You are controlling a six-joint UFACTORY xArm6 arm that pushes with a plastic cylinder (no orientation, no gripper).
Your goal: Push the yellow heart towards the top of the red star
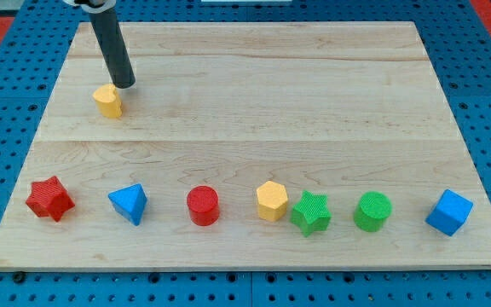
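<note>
The yellow heart [107, 101] lies on the wooden board at the view's upper left. My tip [125, 84] rests just above and to the right of the heart, touching or nearly touching it. The dark rod rises from it towards the view's top left. The red star [49, 199] lies at the view's lower left, well below the heart and a little to its left.
Along the view's bottom stand a blue triangle [129, 203], a red cylinder [203, 205], a yellow hexagon [271, 200], a green star [311, 212], a green cylinder [372, 211] and a blue cube [448, 212]. The board's left edge [37, 136] runs near the heart.
</note>
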